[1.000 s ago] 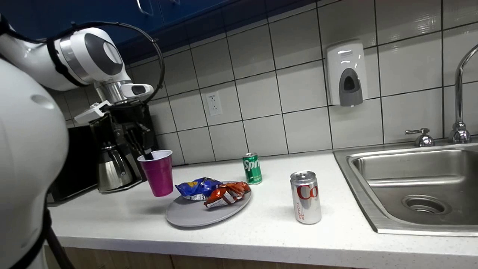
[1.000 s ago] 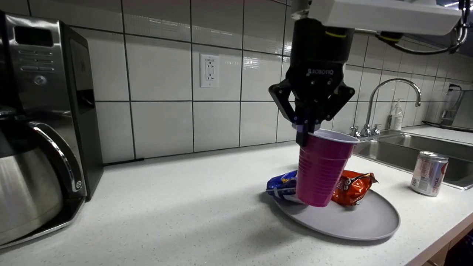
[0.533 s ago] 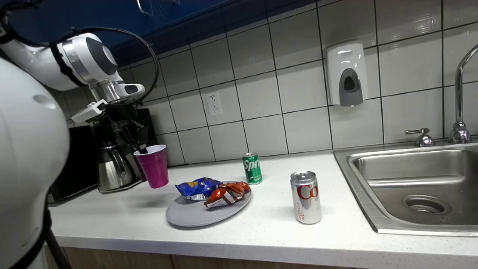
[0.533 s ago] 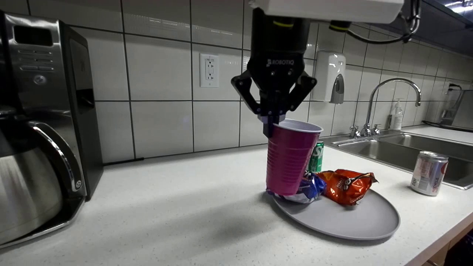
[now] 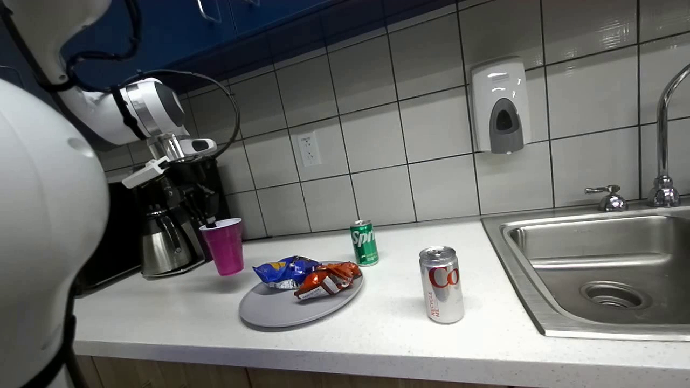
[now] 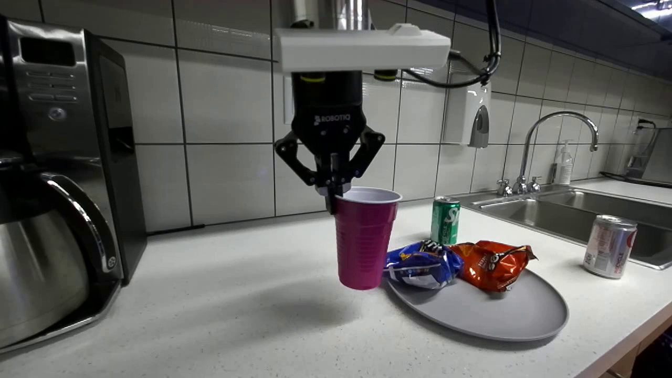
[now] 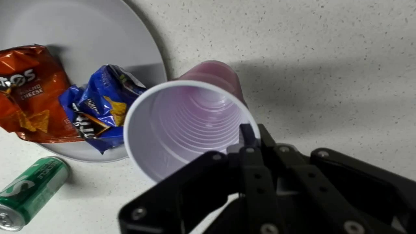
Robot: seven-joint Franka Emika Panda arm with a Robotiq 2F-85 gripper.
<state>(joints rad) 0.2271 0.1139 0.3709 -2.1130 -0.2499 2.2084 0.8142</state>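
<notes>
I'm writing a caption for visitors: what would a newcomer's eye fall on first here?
Probably the cup, bright magenta and held by its rim in the gripper above the counter. Next, perhaps, the blue bag and orange bag, side by side on the plate. The green can stands behind them in an exterior view.

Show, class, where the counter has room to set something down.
Bare: counter between coffee maker and gray plate, magenta plastic cup overhead; between plate and silver Coke can. Crowded: plate's back, with blue Doritos bag, orange Doritos bag, Sprite can behind.
</notes>
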